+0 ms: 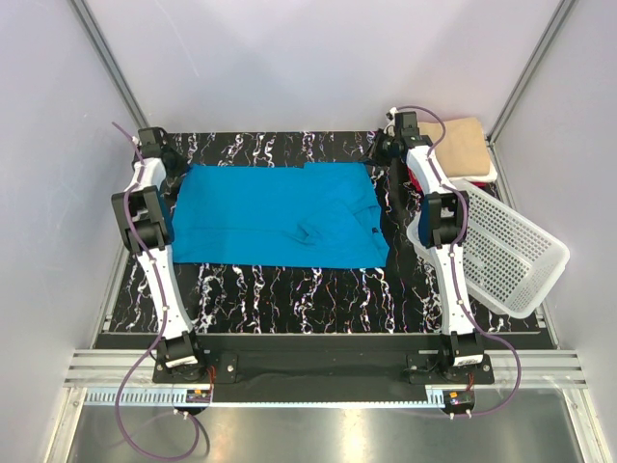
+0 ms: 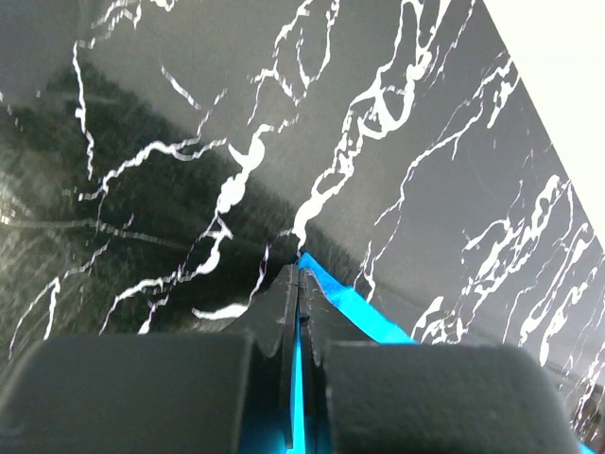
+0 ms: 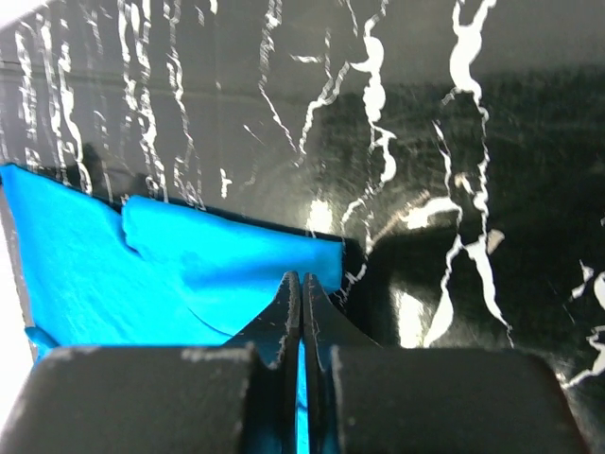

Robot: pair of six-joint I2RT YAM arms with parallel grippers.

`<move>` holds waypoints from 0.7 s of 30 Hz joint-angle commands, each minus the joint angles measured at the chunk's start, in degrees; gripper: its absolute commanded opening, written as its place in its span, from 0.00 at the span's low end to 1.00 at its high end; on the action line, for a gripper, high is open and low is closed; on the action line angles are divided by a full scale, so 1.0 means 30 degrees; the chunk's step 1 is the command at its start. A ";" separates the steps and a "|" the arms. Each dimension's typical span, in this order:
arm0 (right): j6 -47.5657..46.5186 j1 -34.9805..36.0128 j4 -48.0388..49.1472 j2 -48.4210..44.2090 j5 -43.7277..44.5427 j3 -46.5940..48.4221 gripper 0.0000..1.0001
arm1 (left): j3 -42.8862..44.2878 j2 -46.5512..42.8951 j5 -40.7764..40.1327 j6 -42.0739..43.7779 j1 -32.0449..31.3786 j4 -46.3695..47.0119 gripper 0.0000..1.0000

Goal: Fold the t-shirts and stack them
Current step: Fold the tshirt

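On the black marble table [image 1: 289,289] the blue t-shirt [image 1: 270,217] lies flat in the middle. The left tool [image 2: 298,272] and right tool [image 3: 301,284] each pinch a far corner, probably to lift and fold it over.

Surface notes: matt cloth on a glossy tabletop, with plastic and metal around it.

Turquoise t-shirt [image 1: 275,214]: soft matt cloth, lightly creased. Tan folded t-shirt [image 1: 465,145]: also matt cloth. Tabletop [image 1: 289,289]: black with white marble veining, smooth and glossy, throwing glare and reflections in both wrist views. Basket [image 1: 516,260]: white perforated plastic with a slight sheen. Left gripper [image 2: 297,270] and right gripper [image 3: 301,282]: matt black plastic with pale scuffs along the edges. Frame rails [image 1: 318,371]: bare silvery metal, dull finish.
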 commanded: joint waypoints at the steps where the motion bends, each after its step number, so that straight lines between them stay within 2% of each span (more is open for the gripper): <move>1: 0.0262 -0.0204 0.1599 -0.0906 -0.0550 0.0750 0.00 | -0.0854 -0.1932 0.0147 0.0676 -0.0006 -0.0114 0.00; 6: 0.0233 -0.0204 0.2623 -0.1903 -0.1194 -0.0625 0.00 | -0.1354 -0.2931 0.0408 0.0941 0.0024 0.0297 0.00; 15: -0.0617 -0.0204 0.2830 -0.3106 -0.0582 -0.2852 0.00 | -0.2877 -0.4220 -0.0175 0.1263 0.0229 0.0677 0.00; 17: -0.0618 -0.0262 0.2831 -0.3019 -0.0579 -0.2971 0.09 | -0.3054 -0.4338 -0.0235 0.1409 0.0258 0.0882 0.00; 18: -0.0502 -0.0320 0.2859 -0.2960 -0.0638 -0.2913 0.16 | -0.3054 -0.4309 -0.0177 0.1439 0.0258 0.0912 0.00; 19: -0.0007 -0.0379 0.2802 -0.2815 -0.0609 -0.2825 0.30 | -0.2967 -0.4193 -0.0119 0.1439 0.0258 0.0999 0.00; 21: 0.0464 -0.0555 0.2801 -0.2317 -0.0609 -0.2299 0.38 | -0.2937 -0.4046 0.0261 0.1352 0.0258 0.1204 0.00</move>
